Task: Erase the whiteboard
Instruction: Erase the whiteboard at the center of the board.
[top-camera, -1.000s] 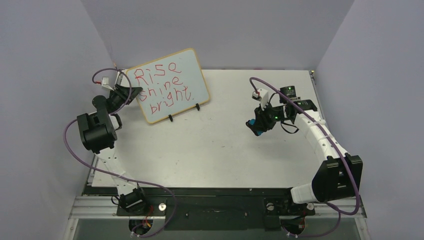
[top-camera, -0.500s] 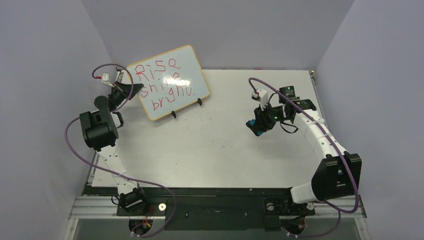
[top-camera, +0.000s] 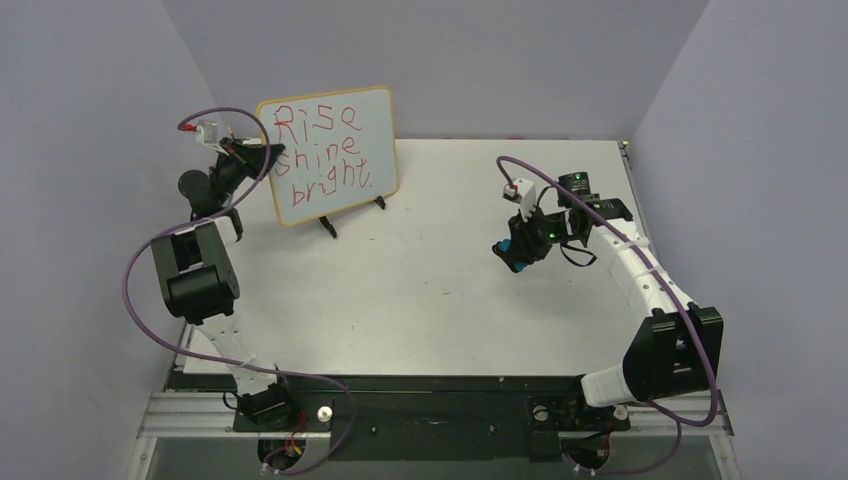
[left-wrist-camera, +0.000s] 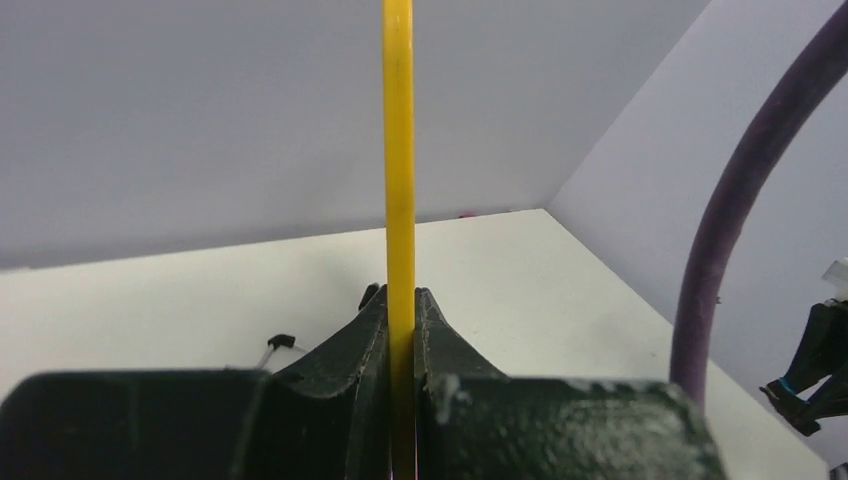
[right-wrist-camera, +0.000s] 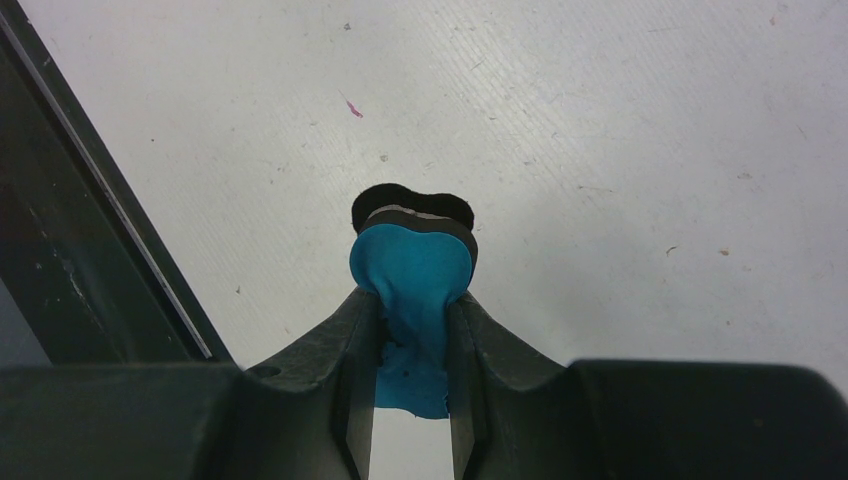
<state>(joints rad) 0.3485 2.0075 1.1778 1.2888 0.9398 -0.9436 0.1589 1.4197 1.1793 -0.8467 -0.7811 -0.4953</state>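
Nearest, over the middle right of the counter (top-camera: 430, 300), the right tool (right-wrist-camera: 412, 290) hangs clear of the surface with its fingers closed on a blue eraser (right-wrist-camera: 410, 262). The soft block bulges out past the fingertips and its dark felt face points away from the wrist. Well apart from it, at the far left, the left tool (left-wrist-camera: 400, 312) is clamped on the left side of the board (top-camera: 330, 150). In the wrist view the thin yellow frame (left-wrist-camera: 399, 150) runs straight up between the pinched fingers. The board is held nearly upright by the left tool, its face turned toward the right arm and covered in red writing (top-camera: 320, 155). The black wire stand (top-camera: 328, 226) shows at its lower edge, and whether its feet touch the counter cannot be told. The board looks light, thin and stiff, with a glossy face too slick to pinch, so the frame is the sound place to hold it. Gripped at one side only, it will likely swing or twist when the eraser presses, most of all near the free right side. Light strokes, or strokes started near the clamped side, should keep it steady.
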